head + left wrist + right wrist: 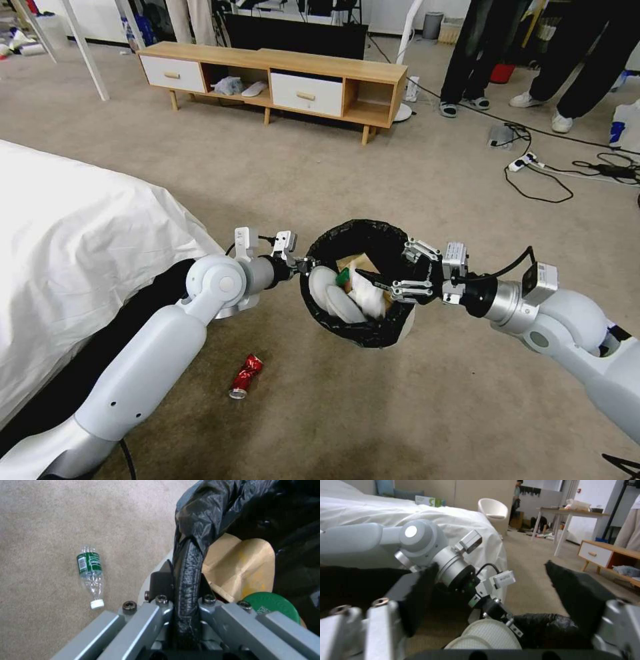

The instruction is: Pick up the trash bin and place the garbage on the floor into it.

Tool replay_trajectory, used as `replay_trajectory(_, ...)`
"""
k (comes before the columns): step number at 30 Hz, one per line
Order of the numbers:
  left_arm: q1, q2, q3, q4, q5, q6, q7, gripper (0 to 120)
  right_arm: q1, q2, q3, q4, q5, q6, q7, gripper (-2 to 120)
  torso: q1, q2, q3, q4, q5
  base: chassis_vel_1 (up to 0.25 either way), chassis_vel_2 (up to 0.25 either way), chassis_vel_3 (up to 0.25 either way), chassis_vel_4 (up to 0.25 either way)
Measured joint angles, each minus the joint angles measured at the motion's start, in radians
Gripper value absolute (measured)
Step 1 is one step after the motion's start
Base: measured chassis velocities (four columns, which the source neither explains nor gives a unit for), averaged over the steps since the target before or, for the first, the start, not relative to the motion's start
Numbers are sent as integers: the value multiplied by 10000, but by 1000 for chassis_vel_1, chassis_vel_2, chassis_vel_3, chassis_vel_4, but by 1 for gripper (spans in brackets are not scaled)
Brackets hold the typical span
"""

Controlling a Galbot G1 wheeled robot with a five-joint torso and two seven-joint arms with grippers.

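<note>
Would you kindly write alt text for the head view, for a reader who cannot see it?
The left gripper holds the black-lined trash bin by its rim above the carpet, while the open right gripper reaches over the litter inside. A crushed red can lies on the floor beside a white-sheeted bed.

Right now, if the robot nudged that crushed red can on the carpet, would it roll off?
Probably not far: the crushed red can is dented and lies on its side on the carpet, whose pile should slow it. It looks empty, so likely light. Its creased metal may slip or buckle between fingers.
</note>
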Motion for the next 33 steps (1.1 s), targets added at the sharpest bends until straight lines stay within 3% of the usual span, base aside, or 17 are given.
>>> replay_trajectory(4, 0, -9, -1, -8, 23, 0, 0, 2, -5, -6, 23, 0, 6, 0, 0, 98, 0, 0, 0, 0, 0, 0, 0, 0, 0)
replay_trajectory(20, 113, 76, -135, -91, 102, 1, -8, 2, 16, 3, 163, 17, 58, -14, 61, 100, 0, 0, 0, 0, 0, 0, 0, 0, 0)
replay_trajectory(25, 166, 164, -264, -223, 46, 0, -260, 2, 59, 68, 612, 22, 163, -96, 255, 100, 0, 0, 0, 0, 0, 0, 0, 0, 0)
replay_trajectory(29, 253, 296, -504, -472, -21, 0, -524, 2, 75, 123, 1246, 25, 75, -438, 1133, 100, 0, 0, 0, 0, 0, 0, 0, 0, 0)
replay_trajectory(31, 404, 464, -786, -838, -30, 0, -774, 2, 11, 101, 1751, 148, -86, -1011, 2387, 100, 0, 0, 0, 0, 0, 0, 0, 0, 0)
replay_trajectory(33, 464, 529, -866, -978, 24, 0, -825, 2, -26, 87, 1905, 198, -123, -1246, 2738, 100, 0, -1, 0, 0, -1, 0, 0, 0, 0)
